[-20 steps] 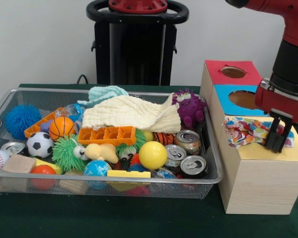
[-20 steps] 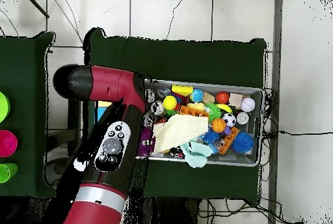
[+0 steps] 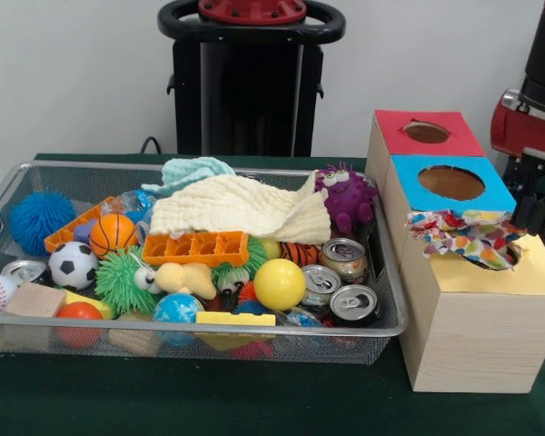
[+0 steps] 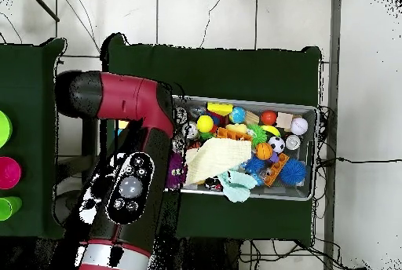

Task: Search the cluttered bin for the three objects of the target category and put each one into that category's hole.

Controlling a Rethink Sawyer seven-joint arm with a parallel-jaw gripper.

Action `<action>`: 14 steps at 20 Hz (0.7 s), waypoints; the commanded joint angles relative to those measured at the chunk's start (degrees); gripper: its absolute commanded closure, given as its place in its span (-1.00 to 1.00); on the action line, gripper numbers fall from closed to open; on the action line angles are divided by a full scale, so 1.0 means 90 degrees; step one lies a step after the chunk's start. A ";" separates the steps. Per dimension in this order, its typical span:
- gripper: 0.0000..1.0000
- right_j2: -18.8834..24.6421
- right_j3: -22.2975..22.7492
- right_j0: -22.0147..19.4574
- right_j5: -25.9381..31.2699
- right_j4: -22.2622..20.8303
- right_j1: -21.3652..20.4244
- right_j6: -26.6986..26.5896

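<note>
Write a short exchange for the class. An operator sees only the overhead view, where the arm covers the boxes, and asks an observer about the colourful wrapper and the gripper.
Operator: The arm hides the boxes from me. Where is the colourful wrapper?
Observer: In the front view, the wrapper lies bunched on the yellow-topped box. It is over the hole and mostly above the top, not fully inside.
Operator: Is the gripper touching it?
Observer: No. The gripper hangs at the picture's right edge, above the box and apart from the wrapper.
</note>
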 commanded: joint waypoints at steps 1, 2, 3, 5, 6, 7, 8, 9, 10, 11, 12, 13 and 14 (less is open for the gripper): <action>1.00 0.0479 0.0246 -0.0114 0.0199 -0.0092 0.0036 0.0970; 1.00 0.0487 0.0270 -0.0115 0.0169 -0.0085 0.0031 0.0973; 1.00 0.0493 0.0273 -0.0125 0.0154 -0.0087 0.0037 0.0966; 1.00 0.0478 0.0256 -0.0122 0.0171 -0.0091 0.0035 0.0982; 1.00 0.0465 0.0238 -0.0118 0.0196 -0.0096 0.0038 0.0995; 1.00 0.0446 0.0219 -0.0110 0.0231 -0.0111 0.0046 0.0996; 1.00 0.0418 0.0183 -0.0109 0.0287 -0.0129 0.0045 0.0997; 1.00 0.0389 0.0148 -0.0108 0.0342 -0.0147 0.0045 0.0999; 1.00 0.0373 0.0129 -0.0109 0.0392 -0.0155 0.0030 0.0996; 1.00 0.0359 0.0093 -0.0119 0.0435 -0.0165 0.0030 0.0987; 1.00 0.0350 0.0072 -0.0125 0.0493 -0.0167 0.0013 0.0983; 1.00 0.0321 0.0047 -0.0128 0.0559 -0.0180 -0.0010 0.0982; 1.00 0.0292 0.0023 -0.0130 0.0625 -0.0193 -0.0034 0.0980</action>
